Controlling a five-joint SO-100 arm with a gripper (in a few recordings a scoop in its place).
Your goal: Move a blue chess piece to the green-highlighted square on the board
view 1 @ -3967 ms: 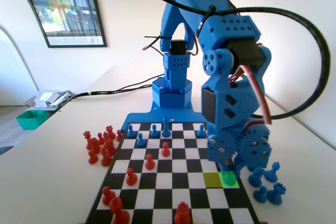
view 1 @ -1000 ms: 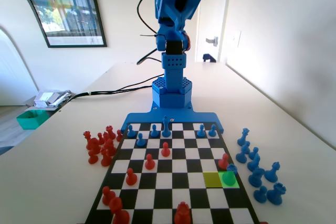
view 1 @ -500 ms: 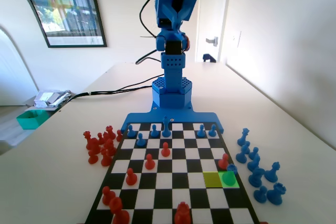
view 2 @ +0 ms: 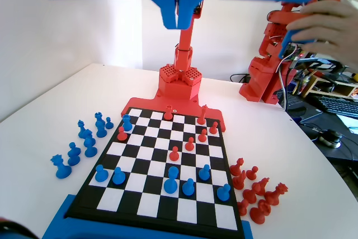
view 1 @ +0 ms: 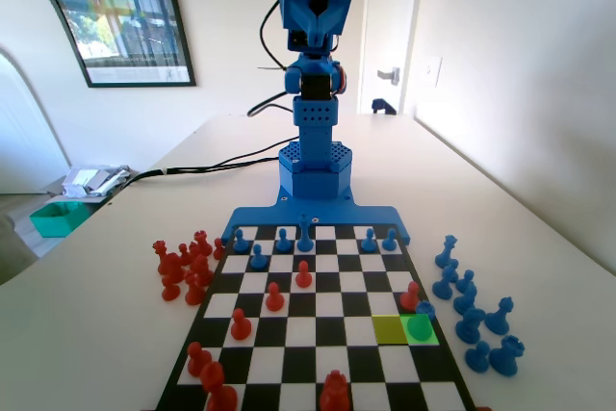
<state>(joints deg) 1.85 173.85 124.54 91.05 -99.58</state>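
I see the blue chess piece (view 1: 424,309) standing on the board (view 1: 318,334), at the far edge of the green-highlighted square (view 1: 419,328), close to the board's right edge in the fixed view. A red pawn (view 1: 411,296) stands just beside it, one square nearer the arm. In the wrist view the same blue chess piece (view 2: 127,122) sits near the board's (view 2: 168,160) left edge, far from the hand.

My hand (view 2: 178,18) is high up above the board, well away from the blue chess piece. Its two jaws hang down from the top of the wrist view and are pressed together, with nothing between them. In the fixed view the blue arm (view 1: 313,64) stands tall and straight over its base at the board's far end.

More blue pieces (view 1: 472,310) stand on the worktop (view 1: 96,286) right of the board, and red ones (view 1: 183,267) stand left of it.
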